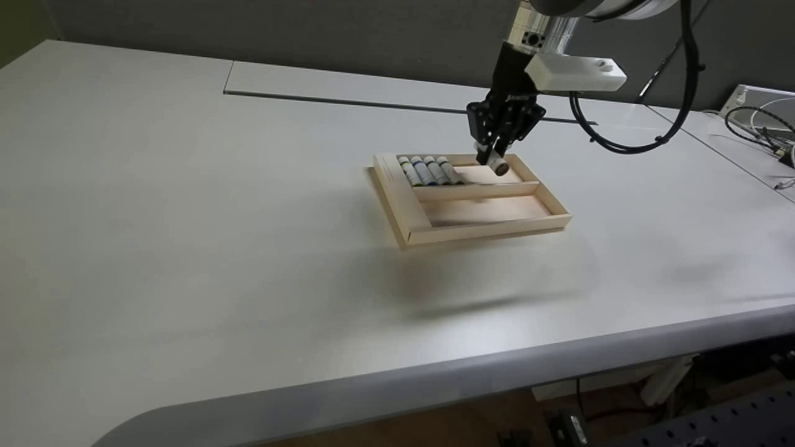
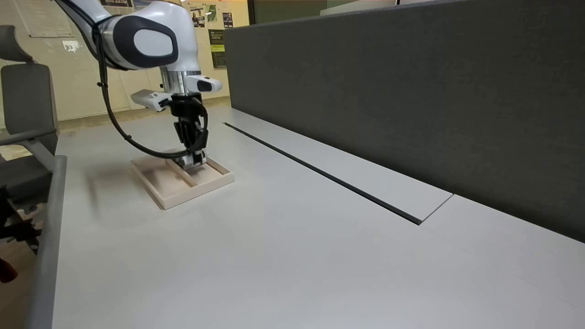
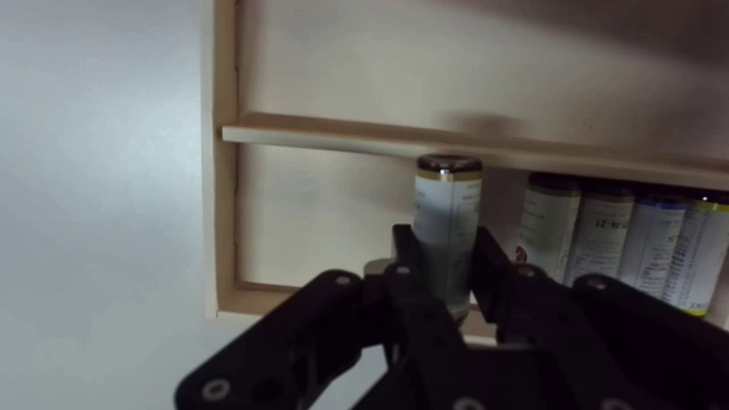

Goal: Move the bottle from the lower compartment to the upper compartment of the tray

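Observation:
The pale-wood tray (image 1: 397, 198) lies on the table and shows in all views. Its lengthwise slat (image 3: 319, 140) parts the upper compartment (image 1: 487, 176), farther back in that exterior view, from the lower compartment (image 1: 484, 210), which holds no vials. My gripper (image 1: 492, 152) is shut on the bottle (image 3: 447, 216), a pale labelled vial with a dark end. I hold it tilted above the upper compartment, its dark end (image 1: 500, 169) pointing towards the slat. In the wrist view the fingers (image 3: 438, 256) press both its sides and hide part of its lower end.
Several like vials (image 1: 430, 171) lie side by side at one end of the upper compartment, to the right of the held bottle in the wrist view (image 3: 603, 239). A grey partition (image 2: 388, 91) stands along the table's back. A cable (image 1: 677, 118) loops beside the arm.

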Robot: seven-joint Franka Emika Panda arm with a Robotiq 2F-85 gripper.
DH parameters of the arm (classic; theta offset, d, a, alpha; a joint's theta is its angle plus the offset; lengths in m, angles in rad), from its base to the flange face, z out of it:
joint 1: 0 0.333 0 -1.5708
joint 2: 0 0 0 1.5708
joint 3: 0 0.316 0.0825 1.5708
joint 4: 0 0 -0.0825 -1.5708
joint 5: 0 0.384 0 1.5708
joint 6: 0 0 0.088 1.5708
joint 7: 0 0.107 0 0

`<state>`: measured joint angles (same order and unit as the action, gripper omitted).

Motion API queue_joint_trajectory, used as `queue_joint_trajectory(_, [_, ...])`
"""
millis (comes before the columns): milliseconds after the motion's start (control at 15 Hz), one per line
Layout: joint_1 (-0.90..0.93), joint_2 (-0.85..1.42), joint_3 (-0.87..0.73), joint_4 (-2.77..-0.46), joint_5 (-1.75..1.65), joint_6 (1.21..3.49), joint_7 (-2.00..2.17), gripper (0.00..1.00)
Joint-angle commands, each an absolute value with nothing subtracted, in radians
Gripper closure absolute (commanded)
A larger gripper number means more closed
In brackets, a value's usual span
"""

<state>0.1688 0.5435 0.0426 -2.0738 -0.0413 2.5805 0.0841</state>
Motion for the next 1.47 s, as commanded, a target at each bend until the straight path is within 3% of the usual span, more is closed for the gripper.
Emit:
queue_joint_trajectory(0, [0.183,0.585,0.037,-2.019,-0.048,2.577,0.12,0.93])
queue_joint_trajectory(1000, [0.211,0.683,0.04,-1.931,-0.045,2.569,0.118,0.93])
queue_joint_trajectory(1067, [0.212,0.681,0.04,-1.93,-0.044,2.566,0.119,0.48])
queue_joint_trajectory(1200, [0.217,0.671,0.034,-1.931,-0.051,2.566,0.122,0.42])
queue_joint_trajectory(1400, [0.22,0.638,0.03,-1.944,-0.056,2.57,0.125,0.22])
